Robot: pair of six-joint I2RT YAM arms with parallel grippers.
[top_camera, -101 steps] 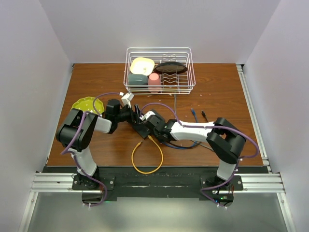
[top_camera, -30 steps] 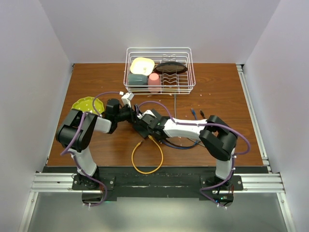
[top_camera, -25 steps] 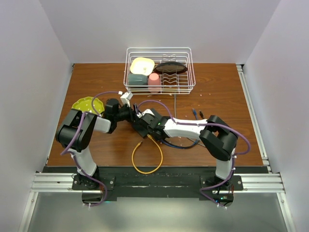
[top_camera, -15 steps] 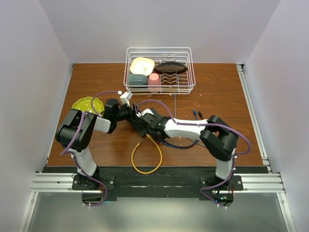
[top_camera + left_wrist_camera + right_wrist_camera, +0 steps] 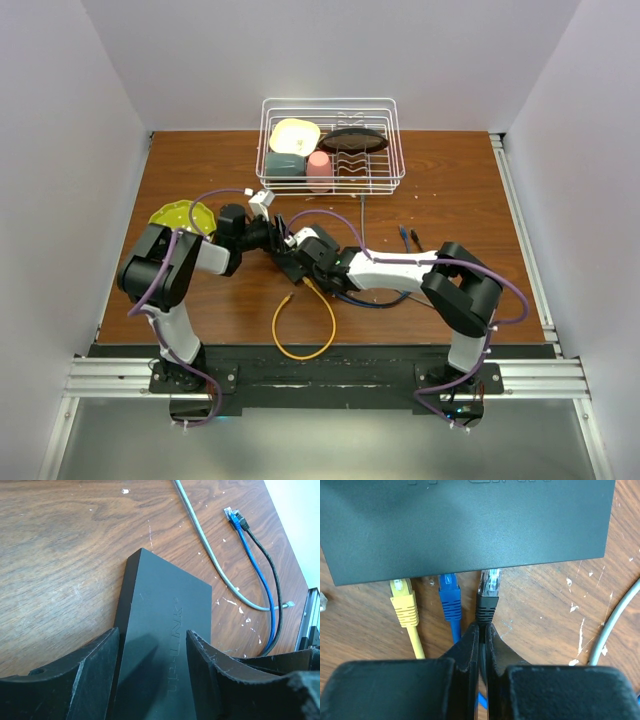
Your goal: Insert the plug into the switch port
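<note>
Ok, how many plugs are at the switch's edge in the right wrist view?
3 at the switch: yellow plug on the left, blue plug in the middle, black plug on the right, held by the right gripper. None look hidden.

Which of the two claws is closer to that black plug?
Right. The right gripper pinches the black plug by its rear end; the left gripper clasps the grey box by its end, apart from the plug.

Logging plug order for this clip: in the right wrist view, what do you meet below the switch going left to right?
Yellow plug → blue plug → black plug → grey cable.
</note>
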